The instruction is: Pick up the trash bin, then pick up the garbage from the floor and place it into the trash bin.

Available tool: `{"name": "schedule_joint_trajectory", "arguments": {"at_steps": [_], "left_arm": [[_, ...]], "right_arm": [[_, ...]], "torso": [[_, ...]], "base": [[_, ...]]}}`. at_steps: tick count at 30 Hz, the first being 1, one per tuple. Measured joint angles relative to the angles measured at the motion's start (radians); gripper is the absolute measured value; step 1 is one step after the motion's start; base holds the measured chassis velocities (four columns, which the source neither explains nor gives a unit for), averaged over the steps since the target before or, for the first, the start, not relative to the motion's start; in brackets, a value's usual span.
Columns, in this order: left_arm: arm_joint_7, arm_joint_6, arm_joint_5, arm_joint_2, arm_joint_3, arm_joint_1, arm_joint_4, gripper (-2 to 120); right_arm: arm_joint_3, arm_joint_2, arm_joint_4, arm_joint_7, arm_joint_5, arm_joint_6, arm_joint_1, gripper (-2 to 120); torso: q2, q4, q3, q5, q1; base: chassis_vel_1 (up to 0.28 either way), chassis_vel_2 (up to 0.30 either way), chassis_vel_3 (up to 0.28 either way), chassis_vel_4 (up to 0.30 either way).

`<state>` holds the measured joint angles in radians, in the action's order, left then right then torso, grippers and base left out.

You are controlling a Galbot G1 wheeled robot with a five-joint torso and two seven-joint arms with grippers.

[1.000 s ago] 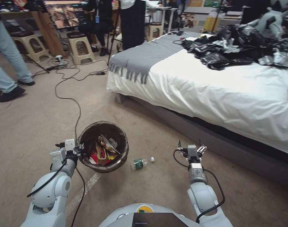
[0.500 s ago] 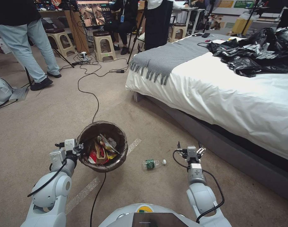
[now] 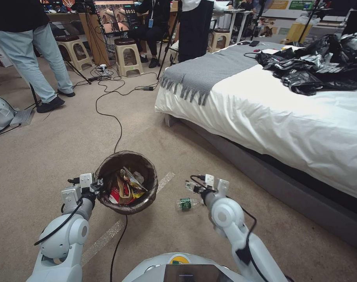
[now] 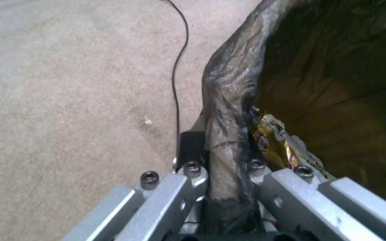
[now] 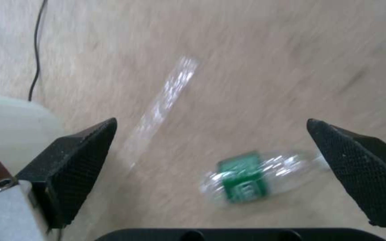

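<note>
A bed [image 3: 288, 113] with a white cover runs along the right side of the carpeted floor [image 3: 49, 145], a grey throw [image 3: 204, 72] across its far end and a heap of black plastic bags [image 3: 315, 68] on top. Close in front of the robot, over the near part of the floor, the trash bin [image 3: 127, 181] hangs clear of the carpet, its dark liner folded over the rim; wrappers and a crushed red-and-white cup [image 3: 125, 188] lie inside it. The left gripper [image 3: 95, 186] is clamped on the bin's near-left rim, and the left wrist view shows one finger on each side of the bagged rim [image 4: 229, 140], a gold wrapper [image 4: 273, 137] just inside. A black cable [image 3: 118, 129] snakes across the floor from the far stools and passes under the bin. A strip of clear tape [image 3: 164, 181] is stuck to the carpet beside the bin. The plastic bottle [image 3: 185, 203] lies on its side on the floor just right of the bin, apart from it. The right gripper [image 3: 197, 187] hangs directly over the bottle with its jaws spread wide; in the right wrist view the bottle [image 5: 255, 179] sits below and between the two black pads [image 5: 74, 160], nearer one of them, touching neither.
</note>
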<state>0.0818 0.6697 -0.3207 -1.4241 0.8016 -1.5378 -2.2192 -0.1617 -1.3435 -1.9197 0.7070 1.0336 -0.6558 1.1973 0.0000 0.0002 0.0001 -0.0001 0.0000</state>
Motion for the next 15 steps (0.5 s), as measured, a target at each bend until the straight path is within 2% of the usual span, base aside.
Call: {"name": "schedule_joint_trajectory", "arguments": {"at_steps": [5,7,9,10,15], "left_arm": [[0.000,-0.001,-0.002,0.006,0.015,-0.002,0.001,0],[0.000,-0.001,-0.003,0.007,0.017,-0.003,0.004,0],[0.000,-0.002,-0.003,0.007,0.016,-0.003,0.004,0],[0.001,-0.002,-0.002,0.005,0.013,-0.004,0.006,0],[0.001,-0.004,-0.001,0.004,0.009,-0.005,0.007,0]], "right_arm": [[0.024,-0.032,0.071,0.018,0.072,-0.008,-0.048,100],[0.030,-0.055,0.090,0.059,0.166,-0.014,-0.063,100],[0.030,-0.057,0.092,0.064,0.175,-0.014,-0.064,100],[0.024,-0.072,0.111,0.088,0.229,-0.012,-0.069,100],[-0.002,-0.102,0.162,0.105,0.269,-0.001,-0.073,100]], "torso": [[0.000,-0.0003,0.000,0.0000,0.000],[0.000,-0.0002,0.000,-0.0001,0.000],[0.000,-0.0002,0.000,-0.0001,0.000],[0.000,-0.0002,0.000,-0.0001,0.000],[0.000,-0.0003,0.000,-0.0001,0.000]], "base": [[0.000,0.000,0.000,0.000],[0.000,0.000,0.000,0.000],[0.000,0.000,0.000,0.000],[0.000,0.000,0.000,0.000],[0.000,0.000,0.000,0.000]]}}
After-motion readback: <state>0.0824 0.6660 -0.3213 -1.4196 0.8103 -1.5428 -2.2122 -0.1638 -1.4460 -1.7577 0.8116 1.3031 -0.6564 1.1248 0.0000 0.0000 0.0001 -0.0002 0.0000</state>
